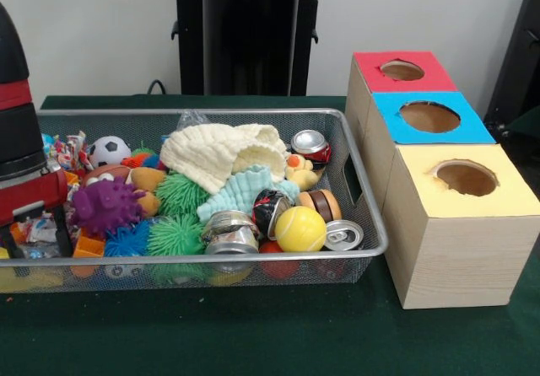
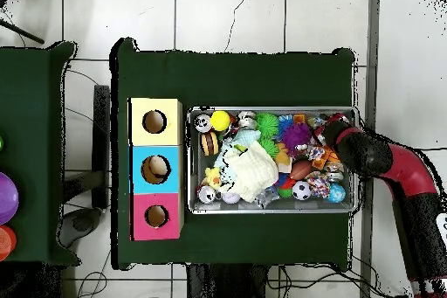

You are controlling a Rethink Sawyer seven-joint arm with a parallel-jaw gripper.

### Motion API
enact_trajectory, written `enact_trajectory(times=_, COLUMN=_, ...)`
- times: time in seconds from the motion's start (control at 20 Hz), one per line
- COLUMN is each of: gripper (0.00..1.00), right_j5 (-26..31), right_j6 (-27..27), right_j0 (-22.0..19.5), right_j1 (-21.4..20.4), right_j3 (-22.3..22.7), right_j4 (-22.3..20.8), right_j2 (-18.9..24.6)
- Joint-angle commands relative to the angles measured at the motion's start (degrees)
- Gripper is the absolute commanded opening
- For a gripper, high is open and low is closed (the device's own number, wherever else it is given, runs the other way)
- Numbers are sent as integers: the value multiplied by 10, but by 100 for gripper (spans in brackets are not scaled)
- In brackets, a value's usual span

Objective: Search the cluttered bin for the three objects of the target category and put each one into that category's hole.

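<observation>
The silver wire-mesh bin point(image 1: 253, 259) stands on the green table, full of toys, and also shows in the overhead view point(image 2: 271, 211). My gripper point(image 1: 46, 224) is low inside the bin's left end, at the right end in the overhead view point(image 2: 325, 137); in the front view the bin's front wall hides its tips. A crinkled piece of clear film point(image 1: 191, 120) lies at the back rim behind the cream cloth. Another shiny crinkled piece point(image 1: 35, 229) lies right by the gripper. The blue-topped box's round hole point(image 1: 429, 116) is beside the bin, in the middle of the three boxes point(image 2: 156, 169).
A red-topped box point(image 1: 401, 71) and a yellow-topped box point(image 1: 464, 178) flank the blue one. In the bin lie a cream cloth point(image 1: 224, 153), a purple spiky ball point(image 1: 105, 206), green spiky balls point(image 1: 173, 234), a tennis ball point(image 1: 299, 228) and crushed cans point(image 1: 229, 231).
</observation>
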Motion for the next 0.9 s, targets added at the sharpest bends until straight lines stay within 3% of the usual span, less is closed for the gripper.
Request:
enact_trajectory(times=0.05, gripper=100, right_j5=-9, right_j6=-118, right_j0=4, right_j1=41, right_j3=-5, right_j4=-36, right_j2=-17)
enact_trajectory(times=0.15, gripper=100, right_j5=-2, right_j6=-114, right_j0=7, right_j1=39, right_j3=-8, right_j4=-33, right_j2=-19)
enact_trajectory(times=0.2, gripper=0, right_j5=2, right_j6=-113, right_j0=8, right_j1=39, right_j3=-9, right_j4=-30, right_j2=-19)
enact_trajectory(times=0.75, gripper=0, right_j5=9, right_j6=-113, right_j0=11, right_j1=42, right_j3=-17, right_j4=-30, right_j2=-24)
enact_trajectory(times=0.9, gripper=0, right_j5=21, right_j6=-96, right_j0=21, right_j1=22, right_j3=-10, right_j4=-25, right_j2=-28)
